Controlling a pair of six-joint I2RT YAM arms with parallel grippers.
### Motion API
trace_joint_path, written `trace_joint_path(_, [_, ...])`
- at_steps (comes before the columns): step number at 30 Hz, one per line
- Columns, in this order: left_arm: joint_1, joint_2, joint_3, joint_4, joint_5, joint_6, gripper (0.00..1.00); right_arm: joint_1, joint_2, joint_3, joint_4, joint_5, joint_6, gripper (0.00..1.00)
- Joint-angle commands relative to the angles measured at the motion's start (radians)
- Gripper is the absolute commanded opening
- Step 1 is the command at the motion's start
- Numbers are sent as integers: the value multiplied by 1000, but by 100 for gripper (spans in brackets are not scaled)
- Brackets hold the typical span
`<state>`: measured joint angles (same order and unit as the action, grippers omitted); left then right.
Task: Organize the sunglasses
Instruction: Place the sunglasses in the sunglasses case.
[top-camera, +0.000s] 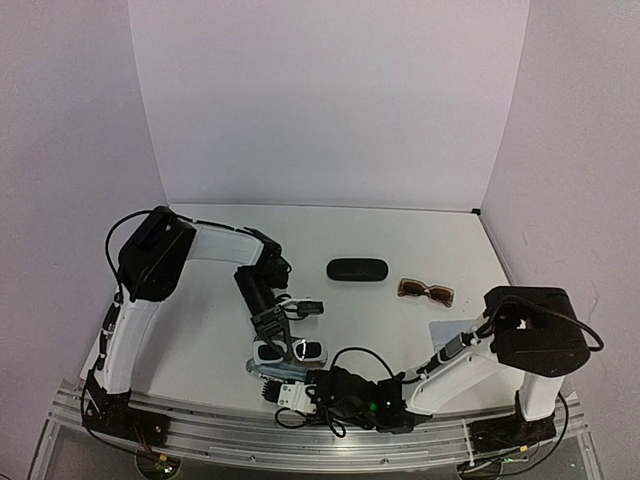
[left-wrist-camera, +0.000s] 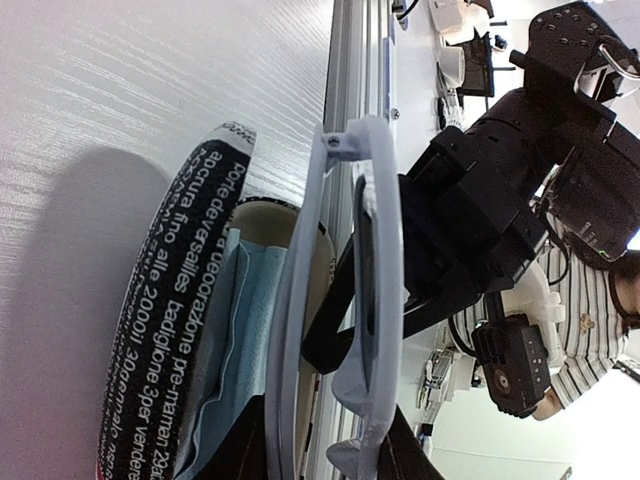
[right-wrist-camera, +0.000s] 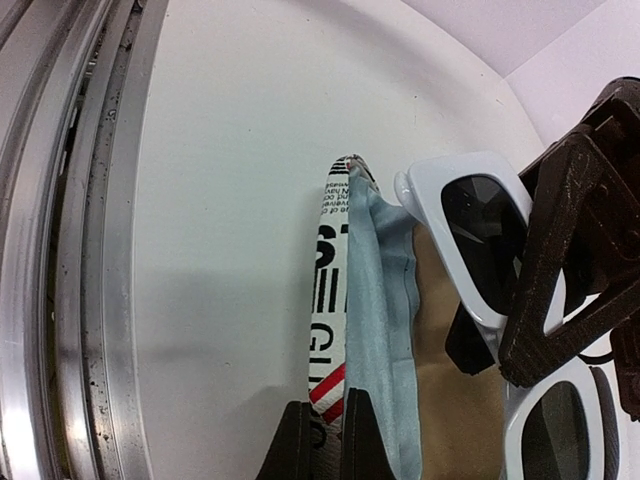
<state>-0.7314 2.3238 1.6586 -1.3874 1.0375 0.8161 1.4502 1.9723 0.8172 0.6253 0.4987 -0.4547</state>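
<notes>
While the overhead camera looks down on me, my left gripper (top-camera: 283, 335) points downward near the front of the table (top-camera: 200, 320), part open across the middle of the white sunglasses (top-camera: 300, 351). They are just over the striped case (top-camera: 262, 370), which lies close to the front edge. My right arm stretches leftward along that edge, and my right gripper (top-camera: 285, 393) meets the near side of the case. Farther back, the brown sunglasses (top-camera: 426, 291) lie on the table right of centre. The black case (top-camera: 357, 270) lies closed to their left, apart from them.

Through my left wrist camera, the white frame runs edge-on between my two fingers, which are part open. Beside it the striped case lies open, its printed shell toward the table and a blue cloth (left-wrist-camera: 235, 330) tucked inside. I cannot tell whether the frame touches the case.

Through my right wrist camera, my fingers (right-wrist-camera: 295, 445) are narrow, pinching the printed wall of the case. The blue cloth lies along that wall, next to the tan lining (right-wrist-camera: 450, 390). The white sunglasses, with their dark lenses, sit over the open mouth with my left gripper at the bridge. A metal rail (right-wrist-camera: 60, 250) runs along the table's edge.
</notes>
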Motion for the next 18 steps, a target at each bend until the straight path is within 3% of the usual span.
trace_joint_path(1, [-15, 17, 3, -38, -92, 45, 27, -37, 89, -56, -161, 72, -24, 2])
trace_joint_path(12, [-62, -3, -70, 3, -146, 76, 28, -35, 109, -96, -150, 86, -94, 2])
trace_joint_path(18, [-95, 12, -39, 44, -192, 58, 30, -35, 109, -93, -147, 101, -114, 3])
